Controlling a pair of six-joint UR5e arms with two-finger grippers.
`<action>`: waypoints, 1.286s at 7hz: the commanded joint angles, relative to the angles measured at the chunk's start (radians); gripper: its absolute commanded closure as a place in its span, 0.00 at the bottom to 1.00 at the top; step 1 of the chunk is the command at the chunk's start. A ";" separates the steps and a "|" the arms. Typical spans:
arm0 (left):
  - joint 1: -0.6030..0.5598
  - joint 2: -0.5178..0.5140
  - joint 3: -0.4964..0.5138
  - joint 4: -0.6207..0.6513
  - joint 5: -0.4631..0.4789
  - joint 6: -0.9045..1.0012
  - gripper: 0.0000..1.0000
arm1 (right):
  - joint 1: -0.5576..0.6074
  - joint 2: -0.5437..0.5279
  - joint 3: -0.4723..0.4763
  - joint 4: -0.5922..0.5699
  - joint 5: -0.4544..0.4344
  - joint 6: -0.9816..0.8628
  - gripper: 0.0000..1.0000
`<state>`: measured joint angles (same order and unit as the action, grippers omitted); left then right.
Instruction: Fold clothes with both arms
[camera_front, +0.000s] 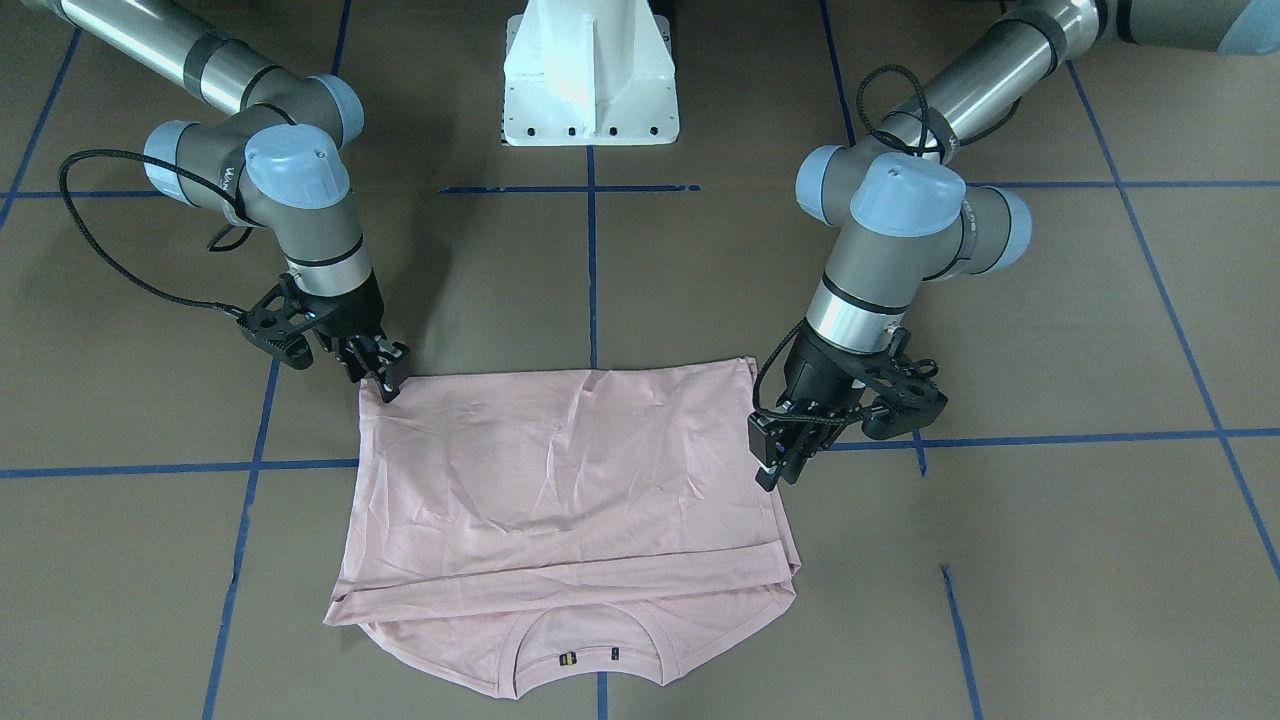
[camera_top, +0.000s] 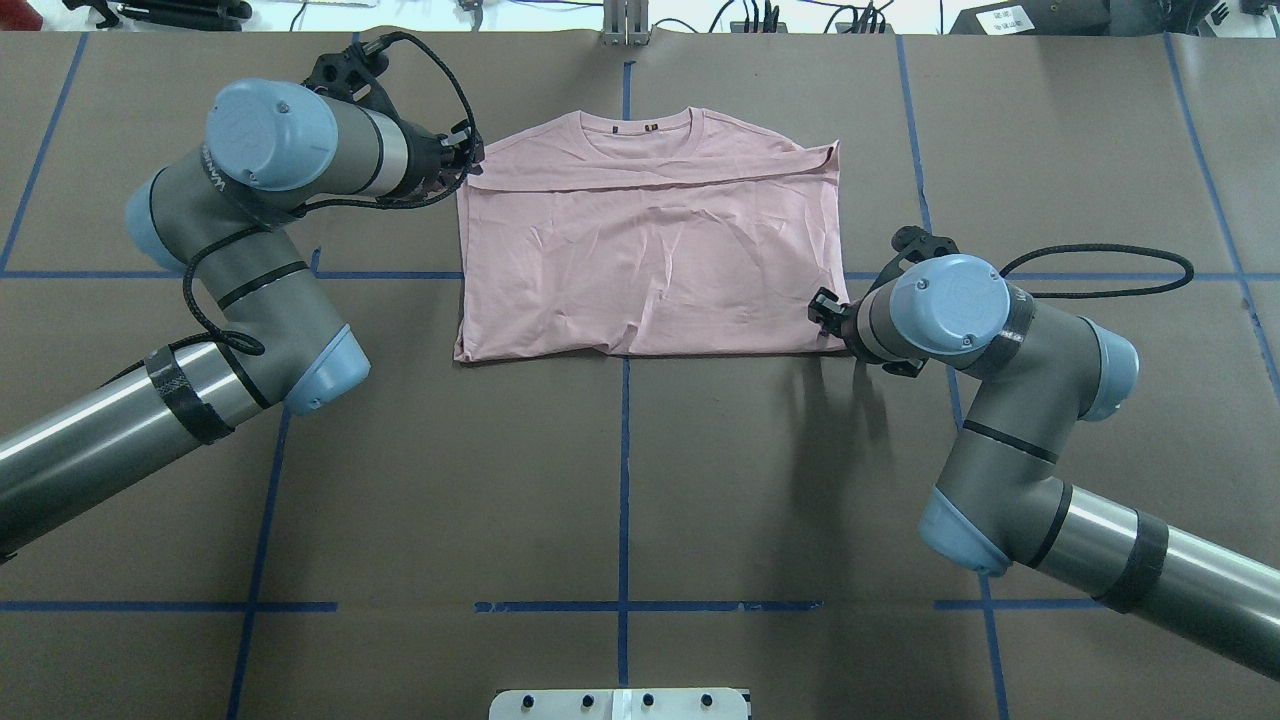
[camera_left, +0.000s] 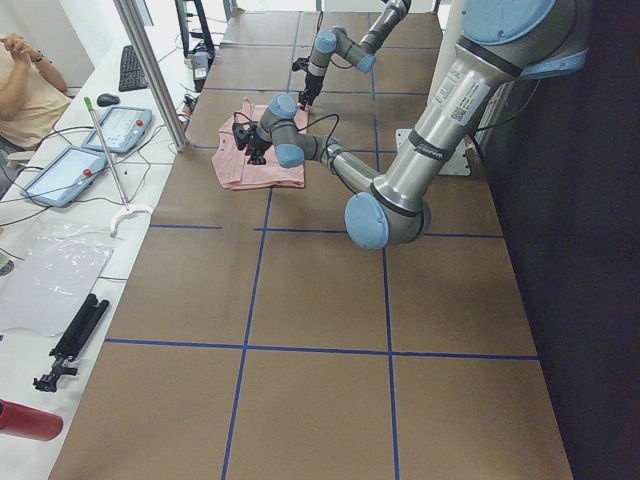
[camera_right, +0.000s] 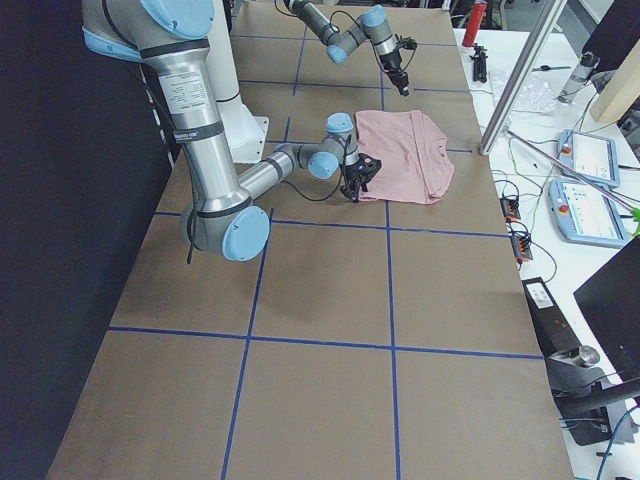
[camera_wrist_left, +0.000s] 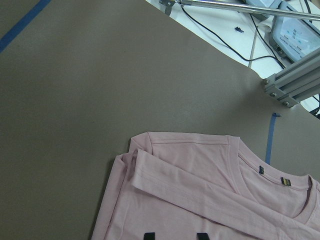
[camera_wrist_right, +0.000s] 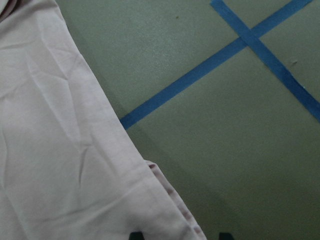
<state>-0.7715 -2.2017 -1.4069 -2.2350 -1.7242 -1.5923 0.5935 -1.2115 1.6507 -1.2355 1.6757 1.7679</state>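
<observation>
The brown table (camera_top: 620, 480), crossed by blue tape lines (camera_top: 258, 560), shows in every view. The left arm (camera_top: 250, 300) and the right arm (camera_top: 1000, 400) reach over it from either side of the white base (camera_front: 590, 75). Between them, on the half of the table away from the robot, the pale pink T-shirt (camera_top: 640, 260) lies flat and folded into a rough rectangle. Its sleeves are tucked in and its lower part is drawn up to just short of the collar, which points toward the table's far edge. The left gripper (camera_front: 782, 468) sits at the shirt's side edge on the robot's left, and the overhead view places it beside the end of the fold line near the shoulder. In the left wrist view its two dark fingertips (camera_wrist_left: 147, 235) stand apart at the bottom of the picture with pink cloth beneath them. They do not touch the cloth. The right gripper (camera_front: 385, 380) is at the shirt's near corner on the robot's right, and its fingertips (camera_wrist_right: 135, 235) are likewise apart, with the corner's edge running between them. A small dark neck label (camera_top: 650, 127) shows inside the collar.
</observation>
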 joint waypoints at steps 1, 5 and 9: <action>-0.002 0.000 -0.001 0.002 0.000 -0.001 0.60 | 0.002 0.001 0.003 0.002 -0.005 -0.004 1.00; 0.035 0.058 -0.120 0.005 -0.008 -0.063 0.60 | -0.056 -0.191 0.293 -0.004 0.013 0.007 1.00; 0.051 0.121 -0.264 0.096 -0.126 -0.083 0.60 | -0.341 -0.476 0.678 0.004 0.334 0.007 1.00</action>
<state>-0.7229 -2.1050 -1.6490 -2.1654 -1.8368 -1.6719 0.3245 -1.6572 2.2846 -1.2353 1.8733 1.7758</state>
